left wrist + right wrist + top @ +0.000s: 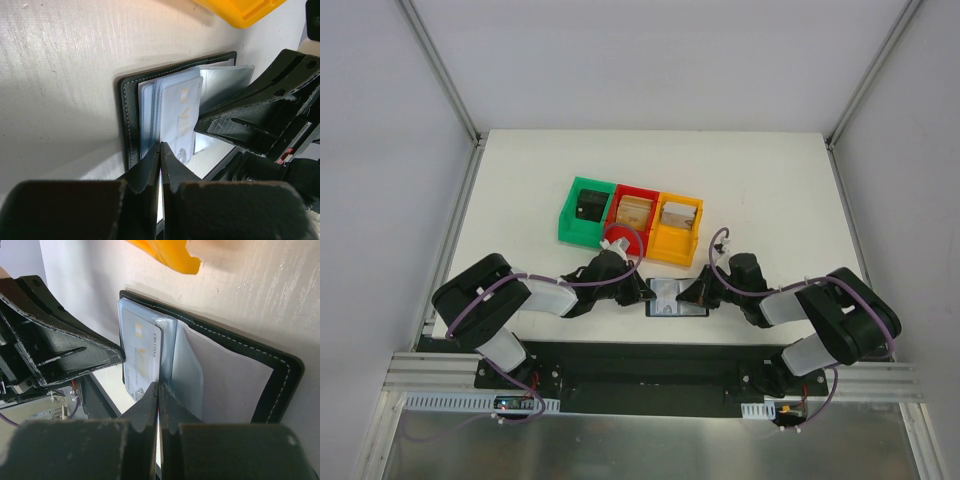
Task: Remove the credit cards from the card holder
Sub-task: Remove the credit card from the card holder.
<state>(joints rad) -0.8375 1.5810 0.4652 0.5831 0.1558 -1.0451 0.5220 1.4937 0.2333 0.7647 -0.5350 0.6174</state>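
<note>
The black card holder (677, 298) lies open on the white table between my two grippers. It also shows in the left wrist view (129, 100) and the right wrist view (280, 375). Clear plastic sleeves (187, 375) fan out of its middle. A pale credit card (181, 120) with yellow print sticks partly out toward the near edge, and the right wrist view shows it too (142, 360). My left gripper (161, 145) is shut, its tips pinching the sleeve edge on the holder's left half. My right gripper (159, 385) is shut on the card's edge.
Green (586, 209), red (632, 213) and yellow (678, 228) bins stand in a row just behind the holder, each with something inside. My left arm's purple cable loops over the front of the red bin. The black base rail (650, 365) runs close in front.
</note>
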